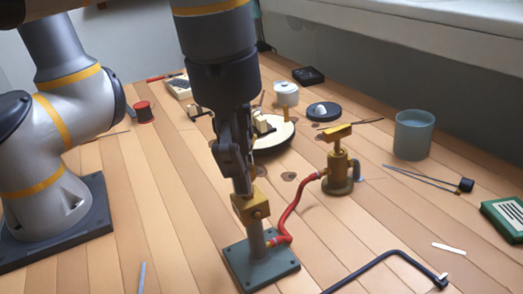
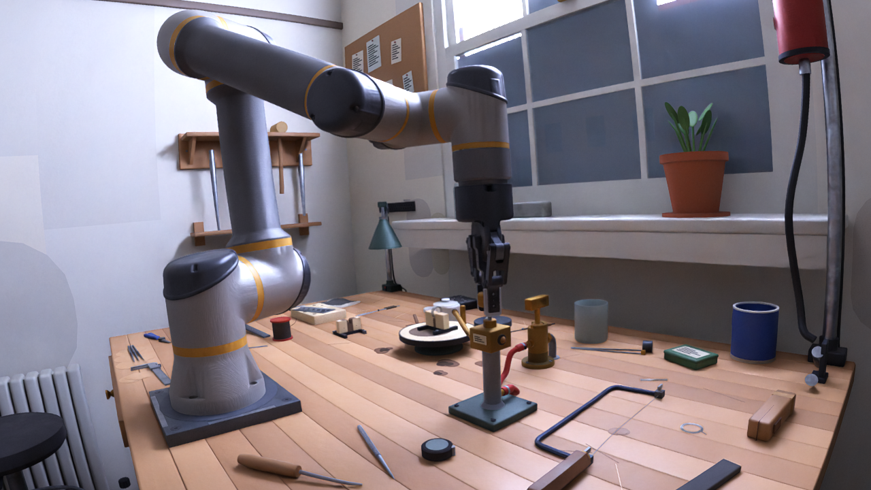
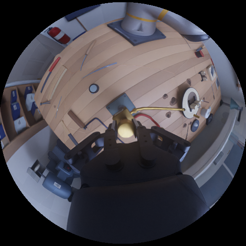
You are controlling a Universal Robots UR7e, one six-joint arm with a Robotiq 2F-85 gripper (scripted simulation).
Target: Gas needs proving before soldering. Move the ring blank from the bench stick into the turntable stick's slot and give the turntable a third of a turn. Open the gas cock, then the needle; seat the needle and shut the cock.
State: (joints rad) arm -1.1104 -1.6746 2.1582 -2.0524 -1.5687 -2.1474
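The brass needle valve knob [image 3: 125, 130] on top of the brass valve block [image 1: 250, 208] sits clamped in my gripper [image 3: 125, 129], which stands straight above it. The block tops a grey post on a square base plate [image 1: 261, 263] at the bench front, and a thin brass torch tube [image 3: 160, 109] runs from it towards the white turntable [image 1: 273, 132]. A red hose [image 1: 294, 204] joins the post to the brass gas cock [image 1: 338, 163], whose T handle [image 1: 337, 132] sits on top. The turntable stick [image 1: 261, 122] stands on the turntable; the bench stick [image 1: 195, 110] lies to the left of it.
A grey cup [image 1: 413, 134] stands right of the gas cock, with tweezers [image 1: 425, 179] and a green box [image 1: 504, 218] beyond. A saw frame [image 1: 388, 269] lies at the front right. My arm's base [image 1: 49, 228] fills the left side.
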